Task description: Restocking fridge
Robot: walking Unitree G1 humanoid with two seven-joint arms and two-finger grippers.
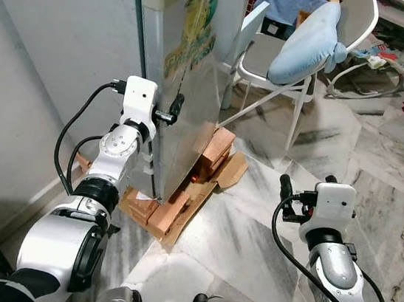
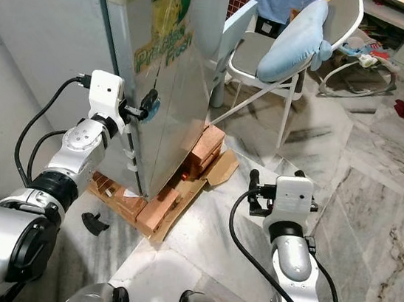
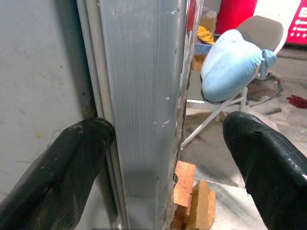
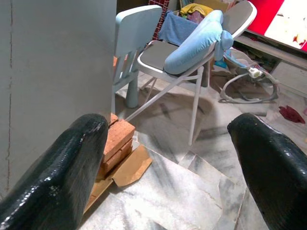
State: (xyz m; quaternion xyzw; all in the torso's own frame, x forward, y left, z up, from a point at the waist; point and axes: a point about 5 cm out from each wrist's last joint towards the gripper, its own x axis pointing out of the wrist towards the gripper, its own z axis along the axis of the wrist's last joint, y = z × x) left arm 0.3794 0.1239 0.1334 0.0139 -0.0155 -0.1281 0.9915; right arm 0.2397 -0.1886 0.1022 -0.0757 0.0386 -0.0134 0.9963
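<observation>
A grey fridge point(image 1: 177, 58) with a green and yellow sticker on its door stands before me, raised on bricks. My left gripper point(image 1: 167, 113) is up at the door's side edge point(image 3: 144, 96) and is open. One finger lies on the gasket side and the other on the front face, and neither visibly presses the door. My right gripper point(image 1: 306, 184) hangs low to the right over the marble floor, open and holding nothing. I cannot make out the fridge's inside or any goods.
Orange bricks point(image 1: 217, 149) and flattened cardboard point(image 1: 233, 170) lie under and beside the fridge. A folding chair point(image 1: 263, 55) with a light blue cushion point(image 1: 305, 45) stands behind on the right, a small pale blue chair point(image 4: 136, 24) next to it. A wall point(image 1: 15, 97) is close on the left.
</observation>
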